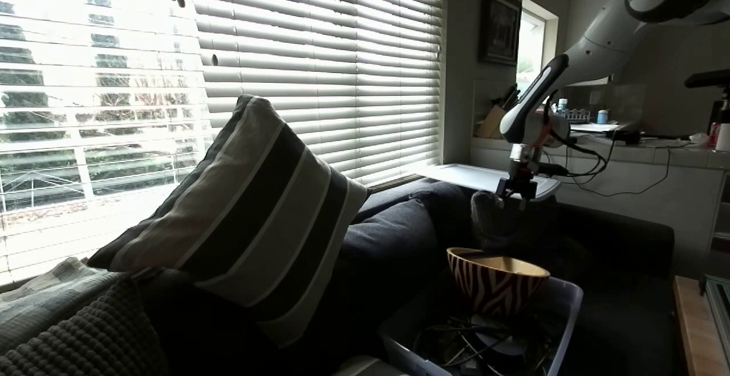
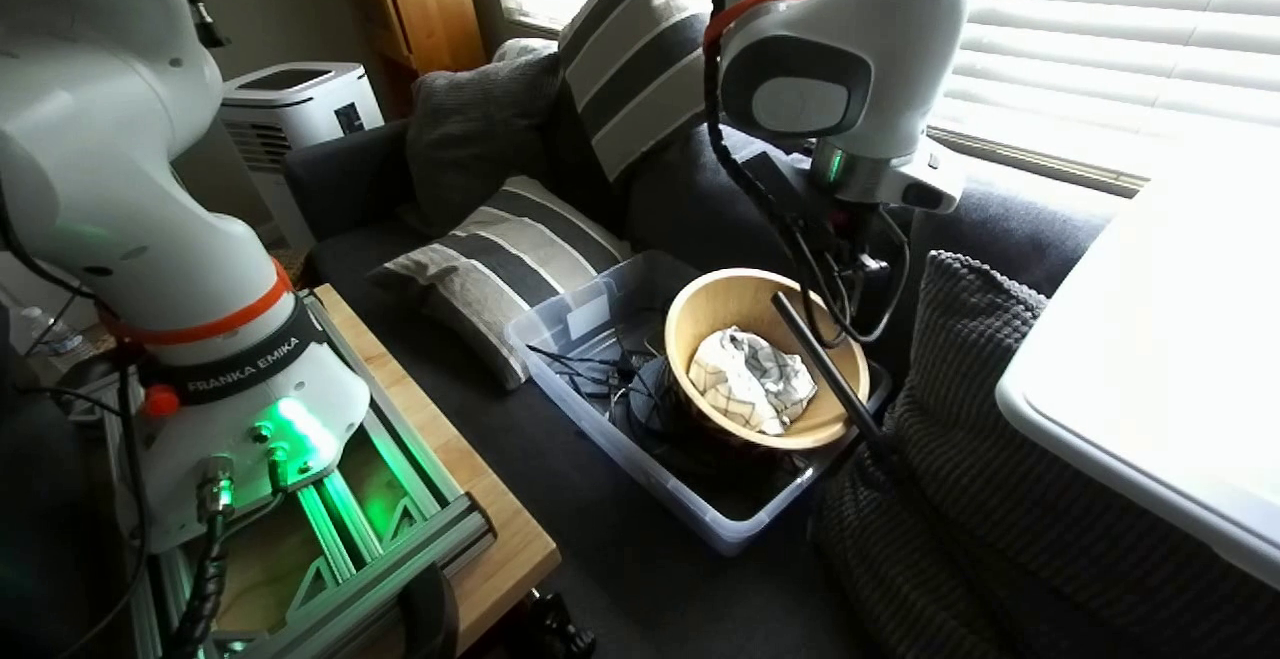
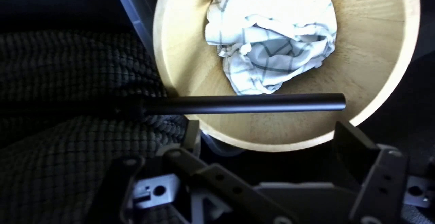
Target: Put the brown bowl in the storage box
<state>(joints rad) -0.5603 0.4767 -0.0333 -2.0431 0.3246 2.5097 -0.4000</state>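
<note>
Dark sofa [image 2: 690,599]: tool [image 3: 270,134] spread, clear of bowl [image 1: 496,284] in box [image 2: 735,531]; if bumped, bowl may tip on uneven cables [image 2: 622,371].

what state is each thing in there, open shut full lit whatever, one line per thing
claw: open, holding nothing
storage box: no lid on, dark cables inside
brown bowl: in the box, slightly tilted
checked cloth: crumpled, inside the bowl
black rod: reaches over the bowl, contact unclear
window blinds: lowered, slats letting daylight in
upper striped pillow: propped up, leaning
robot base light: glowing green
</note>
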